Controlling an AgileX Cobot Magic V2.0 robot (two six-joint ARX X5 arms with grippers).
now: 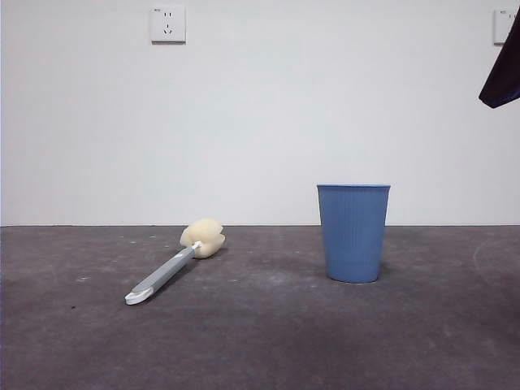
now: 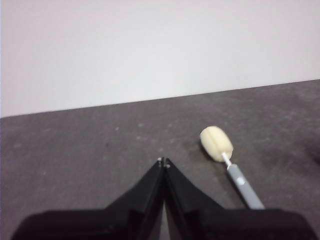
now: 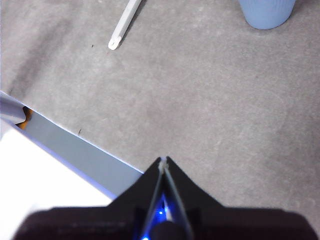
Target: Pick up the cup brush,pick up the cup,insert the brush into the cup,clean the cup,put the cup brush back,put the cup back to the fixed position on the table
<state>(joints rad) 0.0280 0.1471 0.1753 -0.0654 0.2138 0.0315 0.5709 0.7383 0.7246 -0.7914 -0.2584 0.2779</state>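
Observation:
The cup brush (image 1: 175,264) lies flat on the table (image 1: 260,341) at the left, its cream sponge head toward the wall and its white tip toward me. The blue ribbed cup (image 1: 353,232) stands upright to its right. My left gripper (image 2: 163,161) is shut with nothing in it, held up well away from the brush. My right gripper (image 3: 163,161) is shut too, high over the table's near edge, with the brush handle (image 3: 124,24) and the cup's base (image 3: 266,12) far off. A dark arm tip (image 1: 504,69) shows at the top right.
A white wall with a socket (image 1: 167,23) stands behind the table. The table's pale edge strip (image 3: 75,147) runs close under the right gripper.

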